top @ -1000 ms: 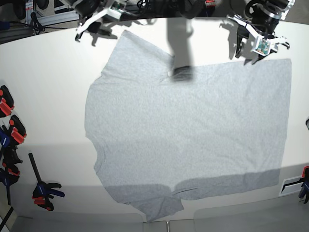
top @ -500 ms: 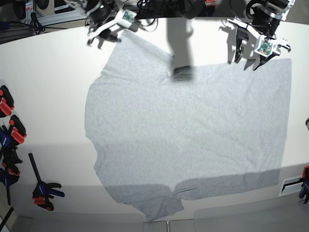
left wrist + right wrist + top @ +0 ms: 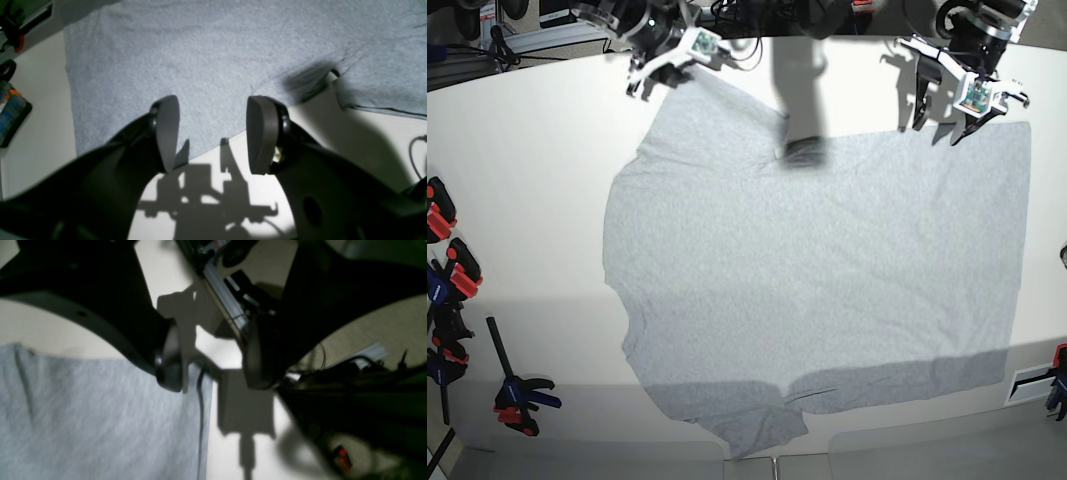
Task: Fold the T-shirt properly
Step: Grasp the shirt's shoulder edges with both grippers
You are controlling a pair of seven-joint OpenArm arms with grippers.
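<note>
The light heather-grey T-shirt lies flat on the white table, plain side up, collar toward the left and hem toward the right. My left gripper is open and empty, hovering over the shirt's far edge near the hem corner. In the left wrist view its fingers straddle the edge of the T-shirt. My right gripper is open and empty at the far sleeve's corner. In the right wrist view one of its fingers is over the sleeve and the other is beyond its edge.
Orange-and-black clamps and a blue-handled clamp lie along the table's left edge. Another clamp sits at the right edge. A dark pole shadow falls across the shirt's far edge. Cables and a rail lie behind the table.
My right gripper has moved right along the far edge, onto the sleeve corner. My left gripper has shifted slightly toward the shirt's edge. The shirt has not moved.
</note>
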